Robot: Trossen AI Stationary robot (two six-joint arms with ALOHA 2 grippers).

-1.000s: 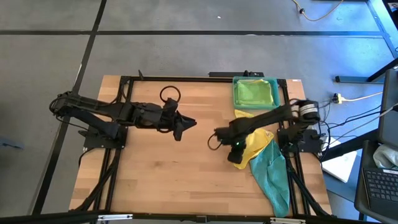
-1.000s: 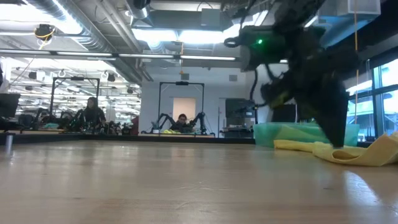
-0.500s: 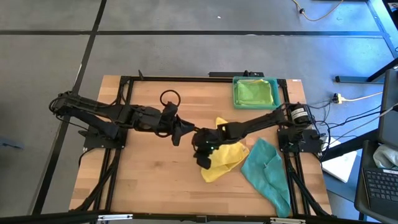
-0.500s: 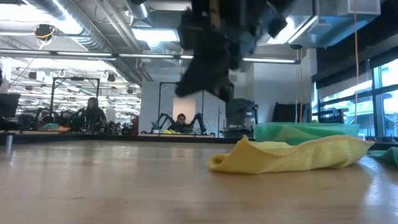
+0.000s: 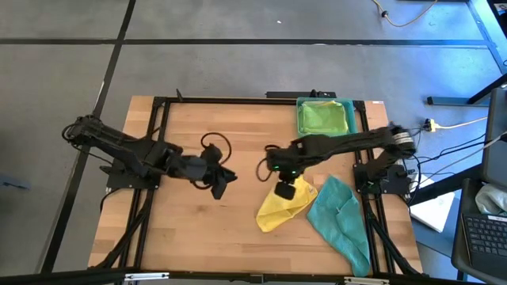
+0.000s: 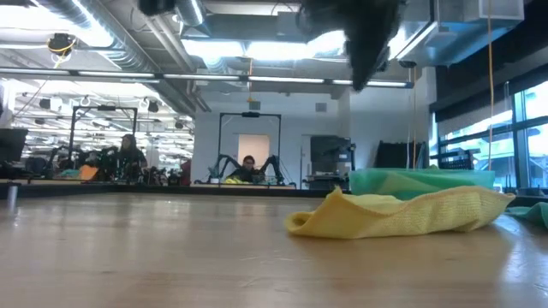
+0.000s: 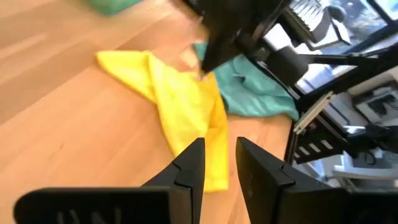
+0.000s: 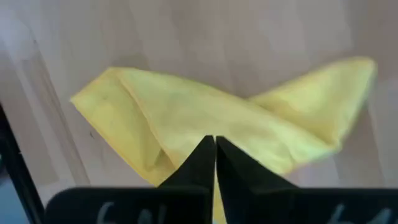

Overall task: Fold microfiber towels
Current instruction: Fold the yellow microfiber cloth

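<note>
The yellow towel [image 5: 283, 207] lay crumpled right of table centre, long axis running diagonally from near edge toward the tray [image 5: 325, 117], touching the teal towel [image 5: 339, 222]. Right gripper [image 5: 285, 191] hovered above it, fingers together, empty. Left gripper [image 5: 221, 179] sat mid-table, narrowly parted, empty.

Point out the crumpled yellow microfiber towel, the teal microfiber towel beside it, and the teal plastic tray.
crumpled yellow microfiber towel [image 5: 279, 210], high view, middle of its bunched cloth.
teal microfiber towel [image 5: 341, 218], high view, centre of the spread cloth.
teal plastic tray [image 5: 299, 119], high view, its left rim.
</note>
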